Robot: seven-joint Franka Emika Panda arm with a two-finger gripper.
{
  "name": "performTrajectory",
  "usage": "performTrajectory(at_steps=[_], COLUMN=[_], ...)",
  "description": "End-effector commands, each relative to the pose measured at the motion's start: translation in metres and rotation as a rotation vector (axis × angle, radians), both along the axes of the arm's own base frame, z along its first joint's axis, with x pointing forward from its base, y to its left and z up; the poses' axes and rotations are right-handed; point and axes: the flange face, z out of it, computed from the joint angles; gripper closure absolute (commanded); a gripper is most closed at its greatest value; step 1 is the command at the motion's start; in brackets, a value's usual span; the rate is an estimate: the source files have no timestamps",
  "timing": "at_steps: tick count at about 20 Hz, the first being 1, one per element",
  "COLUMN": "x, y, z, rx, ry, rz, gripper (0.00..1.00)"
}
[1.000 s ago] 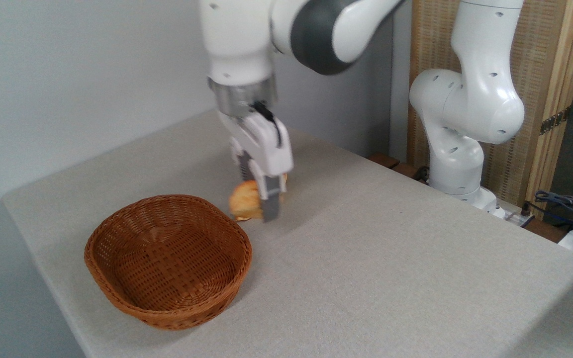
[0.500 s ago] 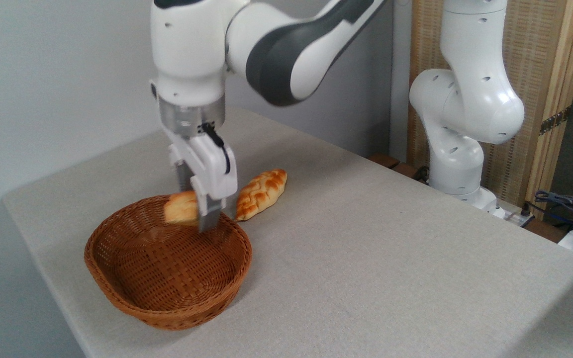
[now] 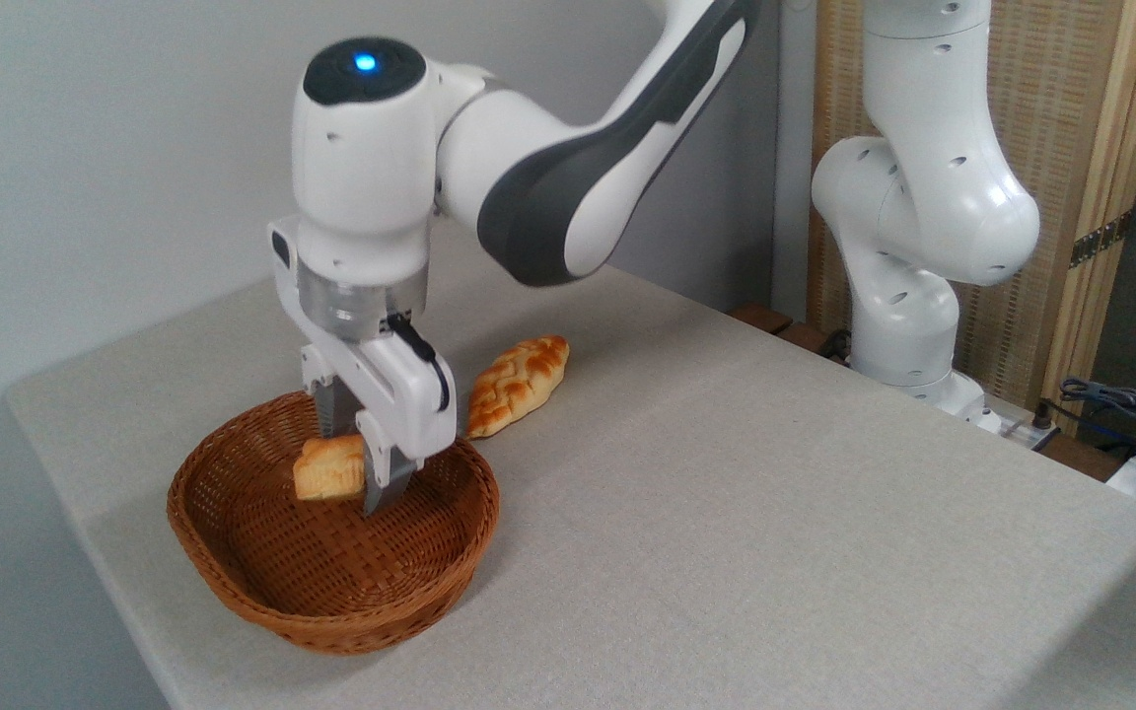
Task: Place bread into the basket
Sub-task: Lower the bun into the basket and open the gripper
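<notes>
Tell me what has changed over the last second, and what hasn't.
The gripper carried the bread leftward from beside the basket to over the rim, then down into the bowl. The release has just begun. The basket and the plaited loaf stayed put on the table.

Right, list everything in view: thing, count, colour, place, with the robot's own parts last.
bun: one, orange-golden, between the opening gripper fingers, inside the basket
basket: one, brown wicker, near the table's left front corner
plaited loaf: one, golden-orange, on the table just behind and right of the basket
table: one, covered in light grey cloth, filling the middle
screen: one, wood frame with woven panel, behind the arm's base
cables: a bundle, dark, at the far right edge
arm: one, white and grey, reaching in from the right
gripper: one, white with grey fingers, opening to let go of the bun
</notes>
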Motion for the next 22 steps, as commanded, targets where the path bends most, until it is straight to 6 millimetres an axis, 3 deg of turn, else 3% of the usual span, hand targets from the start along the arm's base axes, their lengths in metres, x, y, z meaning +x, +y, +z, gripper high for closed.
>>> performTrajectory(at_steps=[1, 5, 7, 22], x=[0.011, 0.011, 0.011, 0.011], y=[0.003, 0.014, 0.015, 0.023], z=[-0.005, -0.007, -0.005, 0.0], rx=[-0.029, -0.022, -0.022, -0.024], ry=[-0.027, -0.026, -0.029, -0.036], rz=[0.04, 0.045, 0.048, 0.061], gripper=[0.29, 0.13, 0.0, 0.0])
